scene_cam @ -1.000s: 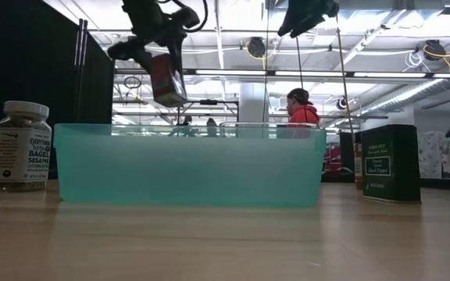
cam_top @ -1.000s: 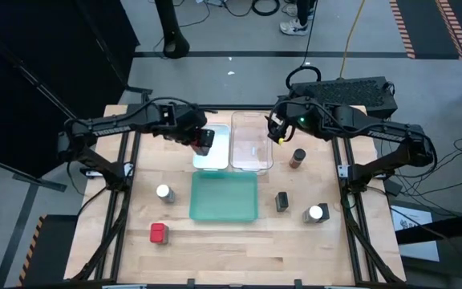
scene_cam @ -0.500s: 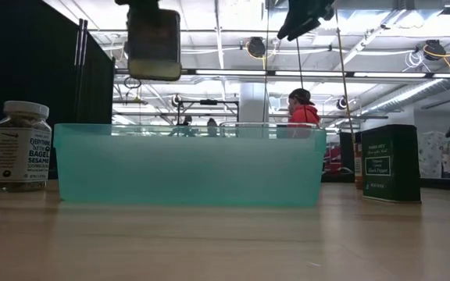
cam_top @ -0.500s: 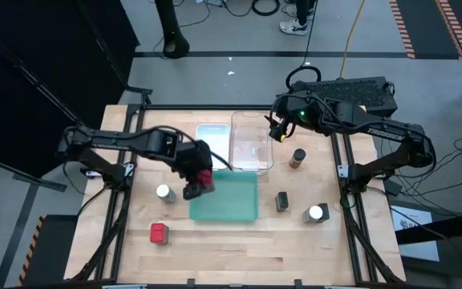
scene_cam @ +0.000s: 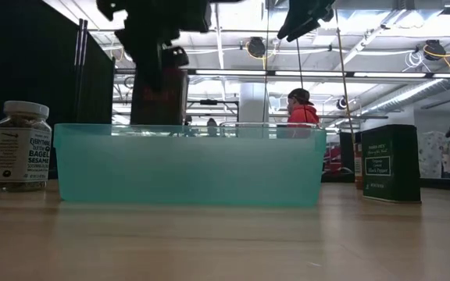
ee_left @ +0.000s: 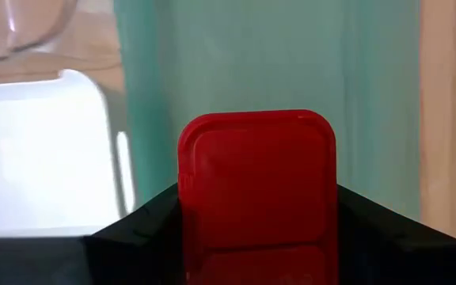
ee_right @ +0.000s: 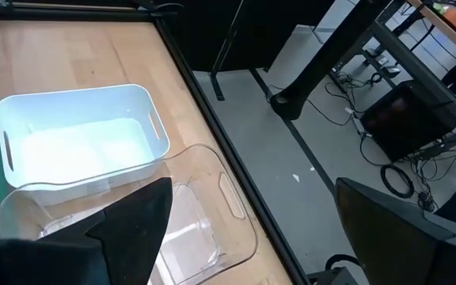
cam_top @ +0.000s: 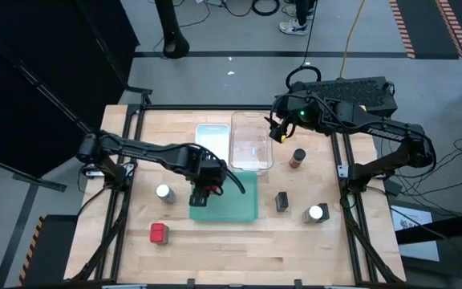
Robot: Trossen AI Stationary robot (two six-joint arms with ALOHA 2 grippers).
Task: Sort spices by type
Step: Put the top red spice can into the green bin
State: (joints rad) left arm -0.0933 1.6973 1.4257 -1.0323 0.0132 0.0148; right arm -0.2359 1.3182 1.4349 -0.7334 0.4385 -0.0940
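My left gripper [cam_top: 204, 193] points down over the left part of the green tray [cam_top: 235, 205] and is shut on a red tin [scene_cam: 158, 97]. The tin's lower end hangs at about the tray's rim. A second red tin [cam_top: 159, 233] stands near the front left, beside a white-lidded jar [cam_top: 164, 193]. At the right stand a brown jar [cam_top: 297, 158], a dark grey tin [cam_top: 281, 201] and another white-lidded jar [cam_top: 316, 213]. My right gripper [cam_top: 275, 128] hangs open, high over the clear tray's [cam_top: 251, 144] far right corner. My left gripper pinches the red tin by two opposite sides [ee_left: 188, 198], one dark finger [ee_left: 137, 226] on each side. The fingers come from above and point steeply down. The tin hangs upright below them, lifted clear over the green tray [ee_left: 370, 95].
The white tray [cam_top: 211, 138] and the clear tray sit side by side behind the green tray. Bare wood lies along the near edge and at the far left. People stand in the room beyond the table.
My left gripper has carried the red tin from over the white tray toward the table's near edge and down, to over the green tray's left part. Its wrist has rolled, and the tin has gone from tilted to upright.
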